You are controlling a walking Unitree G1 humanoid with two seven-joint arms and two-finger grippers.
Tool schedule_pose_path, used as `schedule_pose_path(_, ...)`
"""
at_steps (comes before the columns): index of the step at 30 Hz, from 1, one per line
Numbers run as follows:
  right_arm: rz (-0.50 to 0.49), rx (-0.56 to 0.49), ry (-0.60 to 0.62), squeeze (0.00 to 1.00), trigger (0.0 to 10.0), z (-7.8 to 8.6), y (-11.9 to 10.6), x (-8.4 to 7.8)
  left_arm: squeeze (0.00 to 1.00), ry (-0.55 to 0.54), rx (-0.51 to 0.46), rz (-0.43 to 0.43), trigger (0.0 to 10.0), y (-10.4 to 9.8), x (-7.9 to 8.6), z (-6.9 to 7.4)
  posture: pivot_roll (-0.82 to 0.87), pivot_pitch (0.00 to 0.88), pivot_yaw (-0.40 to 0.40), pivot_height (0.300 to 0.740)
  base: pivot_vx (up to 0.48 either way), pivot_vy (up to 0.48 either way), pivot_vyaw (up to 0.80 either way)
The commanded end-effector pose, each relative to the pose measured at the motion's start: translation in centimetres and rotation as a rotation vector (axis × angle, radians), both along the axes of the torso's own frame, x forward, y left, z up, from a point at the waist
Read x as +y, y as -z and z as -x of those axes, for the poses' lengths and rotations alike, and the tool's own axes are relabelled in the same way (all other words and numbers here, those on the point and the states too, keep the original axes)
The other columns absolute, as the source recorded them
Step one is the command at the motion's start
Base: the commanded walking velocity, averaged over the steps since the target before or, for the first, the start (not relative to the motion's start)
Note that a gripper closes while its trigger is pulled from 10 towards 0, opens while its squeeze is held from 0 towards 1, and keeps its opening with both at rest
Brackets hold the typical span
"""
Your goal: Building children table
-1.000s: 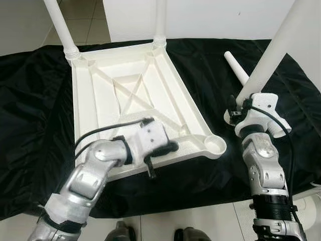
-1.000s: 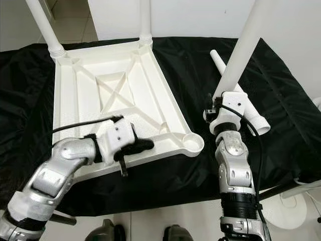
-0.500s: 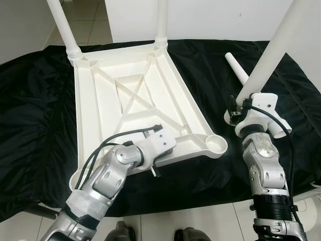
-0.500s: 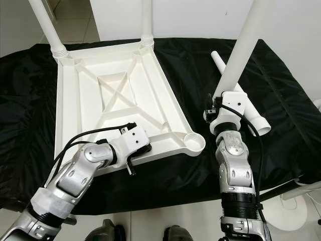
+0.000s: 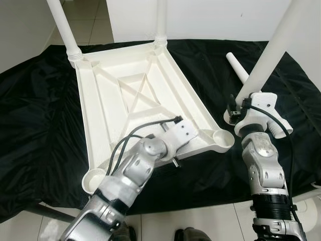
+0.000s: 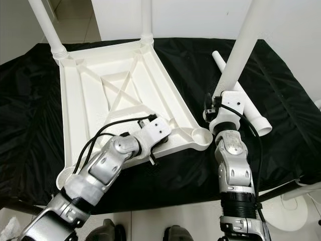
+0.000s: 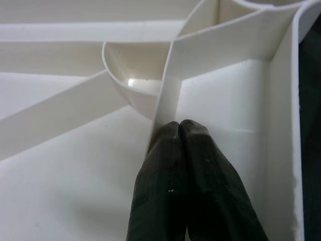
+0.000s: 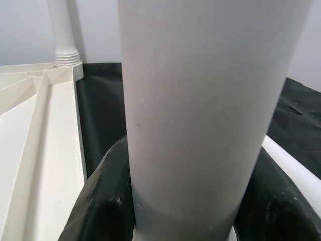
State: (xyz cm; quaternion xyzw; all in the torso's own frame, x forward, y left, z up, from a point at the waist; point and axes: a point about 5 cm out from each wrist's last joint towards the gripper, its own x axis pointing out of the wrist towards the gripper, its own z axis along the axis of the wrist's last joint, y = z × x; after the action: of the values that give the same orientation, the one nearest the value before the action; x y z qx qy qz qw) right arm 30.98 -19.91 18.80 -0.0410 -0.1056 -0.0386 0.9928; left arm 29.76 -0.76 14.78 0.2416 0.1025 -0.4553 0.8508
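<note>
A black cloth [image 5: 45,115] is covering the table [image 5: 35,211] across the middle of the frame, wrinkling and catching soft light on its folds. A white wall [image 5: 210,20] is running along the top of the frame behind it. Pale floor tiles [image 5: 90,20] are showing at the upper left, and more pale floor [image 5: 210,223] is showing along the bottom edge below the hanging cloth. Even, bright light is filling the room.
</note>
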Motion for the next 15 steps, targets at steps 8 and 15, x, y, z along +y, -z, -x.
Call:
schedule_pose_path(8, -0.002, -0.004, 0.006, 0.0, 10.0, 0.3, 0.1, 0.1, 0.0, -0.04, -0.101, 0.235, 10.0, -3.2, 0.2, 0.3, -0.11, 0.087, 0.04, 0.74, 0.0, 0.0, 0.0)
schedule_pose_path(15, -0.009, -0.005, -0.042, 0.0, 10.0, 0.3, 0.2, 0.8, 0.0, 0.096, -0.131, 0.451, 10.0, -6.4, 1.5, 1.6, -0.1, 0.089, 0.038, 0.74, 0.0, 0.0, 0.0)
